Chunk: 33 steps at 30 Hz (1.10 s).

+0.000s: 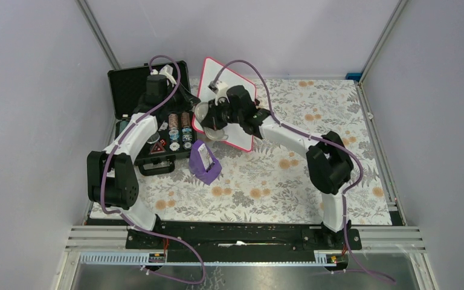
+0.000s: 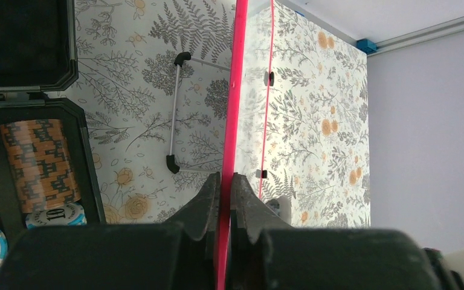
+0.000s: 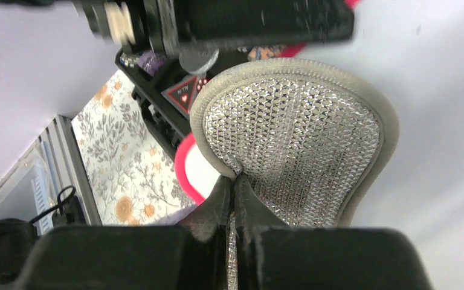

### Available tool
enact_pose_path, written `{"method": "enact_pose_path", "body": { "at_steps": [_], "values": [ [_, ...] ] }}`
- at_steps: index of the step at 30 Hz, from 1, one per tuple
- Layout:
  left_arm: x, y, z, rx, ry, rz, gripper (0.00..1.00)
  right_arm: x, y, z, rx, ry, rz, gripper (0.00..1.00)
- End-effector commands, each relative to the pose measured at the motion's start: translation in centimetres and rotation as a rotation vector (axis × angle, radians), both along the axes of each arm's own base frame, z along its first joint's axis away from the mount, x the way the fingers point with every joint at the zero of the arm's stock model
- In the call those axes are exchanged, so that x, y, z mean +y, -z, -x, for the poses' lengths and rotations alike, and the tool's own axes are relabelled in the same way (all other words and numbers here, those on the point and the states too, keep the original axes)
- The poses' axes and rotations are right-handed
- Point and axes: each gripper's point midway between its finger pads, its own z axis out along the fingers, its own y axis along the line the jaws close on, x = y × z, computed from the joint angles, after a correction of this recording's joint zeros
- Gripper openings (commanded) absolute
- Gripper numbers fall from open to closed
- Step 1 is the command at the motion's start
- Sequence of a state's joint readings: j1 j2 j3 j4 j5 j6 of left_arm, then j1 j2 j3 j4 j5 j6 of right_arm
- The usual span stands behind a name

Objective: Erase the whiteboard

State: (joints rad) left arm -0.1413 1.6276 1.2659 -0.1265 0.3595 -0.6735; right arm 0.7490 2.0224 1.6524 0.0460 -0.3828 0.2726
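The whiteboard (image 1: 213, 74), white with a red-pink rim, is held up on edge and tilted at the back middle of the table. My left gripper (image 1: 194, 99) is shut on its left rim; in the left wrist view the red rim (image 2: 237, 90) runs between the closed fingers of that gripper (image 2: 225, 181). My right gripper (image 1: 220, 116) is shut on a silver mesh sponge (image 3: 296, 139) with a grey border. The sponge lies flat against the board's white face (image 3: 435, 121). The face that shows here bears no writing. The right gripper (image 3: 234, 181) pinches the sponge's middle.
An open black foam-lined case (image 1: 148, 99) with poker chips (image 2: 36, 157) stands at the left, right beside the board. A purple holder with a white card (image 1: 204, 162) sits in front of it. A wire stand (image 2: 175, 109) is fixed to the board's back, above the floral cloth.
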Motion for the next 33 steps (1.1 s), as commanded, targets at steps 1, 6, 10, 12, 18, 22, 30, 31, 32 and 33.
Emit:
{"method": "enact_pose_path", "body": {
  "at_steps": [1,6,10,12,18,22,30,31,32,33],
  "values": [
    [-4.8,-1.2,3.3,0.029,0.18,0.1,0.0,-3.6,7.7,3.2,0.148,0.003,0.136,0.0],
    [-4.8,-1.4,3.3,0.024,0.18,0.101,0.0,-8.3,9.7,0.9,0.178,0.128,0.222,0.0],
    [-4.8,-1.4,3.3,0.024,0.181,0.101,0.0,-7.6,8.4,1.2,0.162,0.108,0.203,0.0],
    [-4.9,-1.4,3.3,0.025,0.181,0.104,0.0,-6.7,7.1,1.5,0.127,0.094,0.203,0.0],
    [-4.8,-1.3,3.3,0.028,0.175,0.1,0.0,0.4,0.5,5.4,0.015,-0.089,0.062,0.0],
    [-4.8,-1.0,3.2,0.033,0.175,0.1,0.0,3.7,-2.1,6.5,-0.004,-0.198,-0.018,0.0],
    [-4.8,-0.9,3.2,0.033,0.175,0.094,0.0,3.0,0.5,4.8,0.0,-0.11,0.026,0.0],
    [-4.9,-0.9,3.2,0.032,0.176,0.095,0.0,2.2,1.5,4.4,0.01,-0.086,0.038,0.0],
    [-4.9,-0.9,3.2,0.032,0.177,0.095,0.0,1.3,2.4,4.2,0.026,-0.066,0.05,0.0],
    [-4.9,-0.9,3.2,0.033,0.176,0.095,0.0,0.3,3.6,4.1,0.048,-0.048,0.064,0.0]
  ]
}}
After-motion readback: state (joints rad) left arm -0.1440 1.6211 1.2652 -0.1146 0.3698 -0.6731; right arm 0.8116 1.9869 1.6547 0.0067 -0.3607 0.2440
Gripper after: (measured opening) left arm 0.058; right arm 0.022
